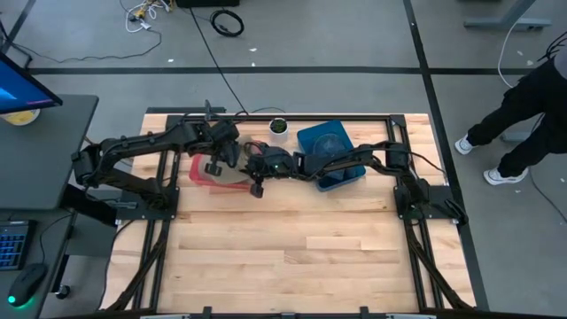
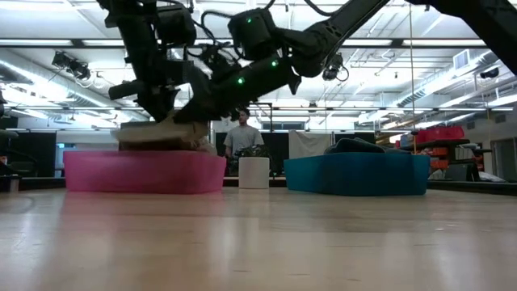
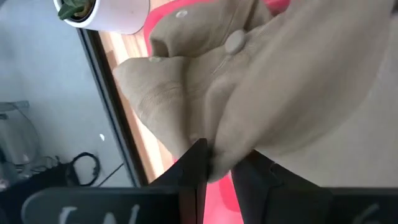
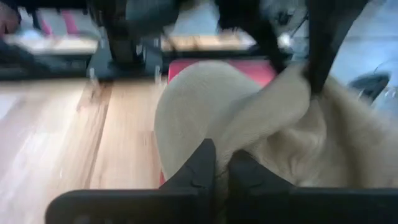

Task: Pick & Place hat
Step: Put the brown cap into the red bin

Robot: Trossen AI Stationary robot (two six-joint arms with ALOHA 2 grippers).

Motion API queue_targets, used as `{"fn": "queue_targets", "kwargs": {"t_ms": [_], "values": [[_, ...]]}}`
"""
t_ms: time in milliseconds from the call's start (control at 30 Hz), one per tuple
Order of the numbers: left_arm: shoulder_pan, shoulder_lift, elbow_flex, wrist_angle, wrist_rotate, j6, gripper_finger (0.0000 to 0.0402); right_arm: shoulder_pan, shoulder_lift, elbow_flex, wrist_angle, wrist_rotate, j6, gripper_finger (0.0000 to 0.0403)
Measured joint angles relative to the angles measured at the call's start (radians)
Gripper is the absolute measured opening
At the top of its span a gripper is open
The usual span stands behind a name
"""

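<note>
A beige cap (image 2: 158,133) sits just above a shallow pink bin (image 2: 145,172), held by the right gripper. In the high view the left gripper (image 1: 215,165) reaches in from the table's left and the right gripper (image 1: 258,183) from the right, meeting over the pink bin (image 1: 200,174). Only the right is shut on the cap; the left is still part open. The left wrist view shows the cap's crown with its top button (image 3: 234,42). A blue bin (image 2: 355,174) to the right holds a dark hat (image 2: 355,146). My left gripper has a bunched fold of the cap's cloth (image 3: 219,144) between its two fingers (image 3: 194,167), coming from above. The cap spreads out beyond the fingers over the pink bin. My right gripper pinches a fold of the cap's cloth (image 4: 231,142) between its two fingers (image 4: 202,167), slanting down from the table's right. The cap bulges on either side of the fingers, above the pink bin.
A small white pot with a plant (image 1: 278,126) stands at the far edge between the two bins. The blue bin (image 1: 331,152) lies under the right arm. The near half of the wooden table (image 1: 292,257) is bare. A person (image 1: 532,106) stands beyond the table's right side.
</note>
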Motion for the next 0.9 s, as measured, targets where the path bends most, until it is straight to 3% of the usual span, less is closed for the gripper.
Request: {"fn": "queue_targets", "kwargs": {"t_ms": [233, 533, 733, 900], "values": [[0.001, 0.000, 0.000, 0.001, -0.012, 0.067, 0.0071, 0.001, 0.011, 0.000, -0.005, -0.003, -0.028, 0.0032], [0.001, 0.001, 0.000, 0.018, -0.058, 0.069, 0.0077, 0.006, 0.012, 0.000, -0.006, -0.003, -0.048, 0.0133], [0.000, 0.001, 0.000, 0.060, -0.081, -0.001, 0.0125, 0.018, 0.011, 0.000, -0.007, -0.003, -0.070, 0.0195], [-0.006, 0.001, 0.000, 0.006, -0.083, -0.098, 0.0179, 0.019, 0.011, 0.000, -0.007, 0.018, -0.072, 0.0214]]}}
